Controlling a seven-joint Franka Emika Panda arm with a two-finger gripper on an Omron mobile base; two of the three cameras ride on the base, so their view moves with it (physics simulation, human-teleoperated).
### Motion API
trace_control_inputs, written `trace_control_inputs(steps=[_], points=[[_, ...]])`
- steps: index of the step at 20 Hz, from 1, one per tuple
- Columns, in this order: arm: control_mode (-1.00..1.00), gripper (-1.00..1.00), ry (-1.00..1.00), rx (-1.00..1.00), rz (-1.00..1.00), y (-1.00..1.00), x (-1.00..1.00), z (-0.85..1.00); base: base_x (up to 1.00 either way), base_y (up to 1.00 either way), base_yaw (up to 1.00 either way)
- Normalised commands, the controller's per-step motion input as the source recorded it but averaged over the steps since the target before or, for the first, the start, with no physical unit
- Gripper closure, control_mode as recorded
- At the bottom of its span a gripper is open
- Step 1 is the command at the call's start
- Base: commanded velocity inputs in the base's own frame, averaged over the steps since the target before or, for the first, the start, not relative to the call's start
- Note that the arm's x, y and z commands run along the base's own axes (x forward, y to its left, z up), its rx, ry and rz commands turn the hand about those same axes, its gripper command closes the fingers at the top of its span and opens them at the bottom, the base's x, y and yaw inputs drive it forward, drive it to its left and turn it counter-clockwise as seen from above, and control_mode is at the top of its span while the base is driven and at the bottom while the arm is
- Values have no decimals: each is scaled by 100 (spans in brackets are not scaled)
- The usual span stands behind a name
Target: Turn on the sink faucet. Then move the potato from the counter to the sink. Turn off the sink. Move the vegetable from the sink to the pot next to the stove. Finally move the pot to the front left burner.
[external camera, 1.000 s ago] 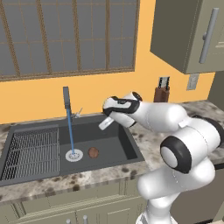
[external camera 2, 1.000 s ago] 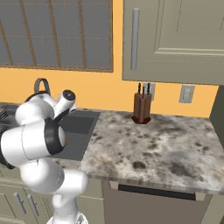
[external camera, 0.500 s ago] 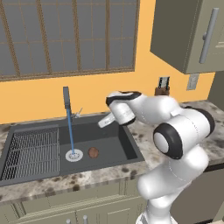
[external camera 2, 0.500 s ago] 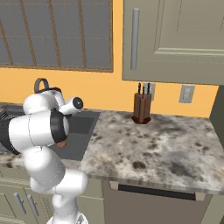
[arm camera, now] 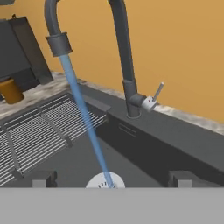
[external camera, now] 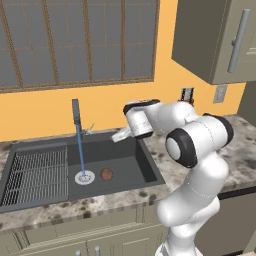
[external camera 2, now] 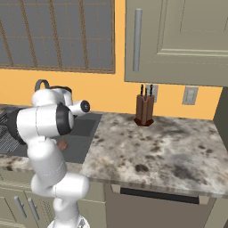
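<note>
The dark faucet [external camera: 76, 111] stands behind the sink [external camera: 145, 167], and a blue stream of water [external camera: 80, 150] runs from it onto the drain [external camera: 85, 176]. Beside the drain, on the basin floor, lies the brown potato [external camera: 106, 174], also seen past the arm [external camera 2: 63, 145]. My gripper [external camera: 120, 135] hangs open and empty over the right part of the basin, right of the faucet. The hand view looks at the faucet neck [arm camera: 123, 57], its small lever handle [arm camera: 156, 94] and the stream [arm camera: 85, 118], with my gripper [arm camera: 112, 179] apart from all of them.
A wire drying rack [external camera: 37, 172] fills the sink's left half. A knife block [external camera 2: 144, 111] stands on the speckled counter [external camera 2: 156, 151] to the right. A small orange-brown container [arm camera: 9, 89] and a dark box [arm camera: 24, 48] sit beyond the rack.
The arm's elbow and upper links have swung left and forward, while the open hand has stayed over the right of the sink. The water keeps running and the potato has not moved.
</note>
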Motion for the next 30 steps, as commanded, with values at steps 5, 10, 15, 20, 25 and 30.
trace_control_inputs(steps=[5,10,15,20,25,30], points=[[-100,-100,-14,3,5,8,24,0,0,0,0],[-100,-100,-6,3,9,13,14,0,0,0,0],[-100,-100,0,3,10,7,18,0,0,0,0],[-100,-100,-3,5,14,8,29,0,0,0,0],[-100,-100,-10,5,13,13,25,0,0,0,0],[-100,-100,-13,4,6,11,12,0,0,0,0]])
